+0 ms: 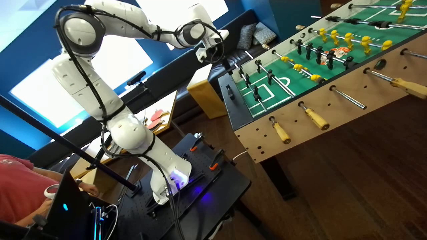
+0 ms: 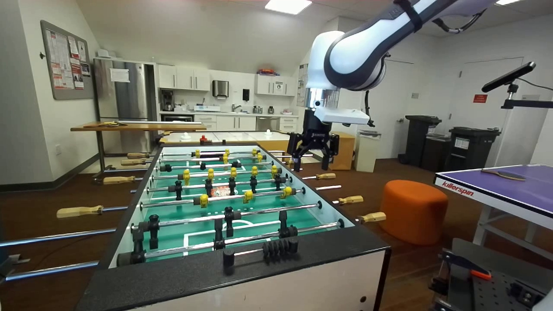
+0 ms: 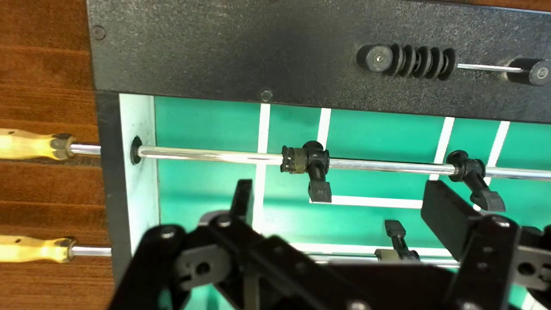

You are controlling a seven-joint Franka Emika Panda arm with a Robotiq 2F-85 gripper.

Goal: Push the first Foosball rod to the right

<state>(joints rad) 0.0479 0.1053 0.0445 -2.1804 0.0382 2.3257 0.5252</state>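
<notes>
In the wrist view, the first Foosball rod crosses at twelve o'clock of the empty, wide-spread pincer; best lower beside a player figure, then push straight along the rod.

Foosball table, silver rods across its green field, black bead counter on its end ledge

in the wrist view the first rod is cut off at three o'clock, its handle at nine; the gripper, cropped at six, partly hides the next rod.
</notes>
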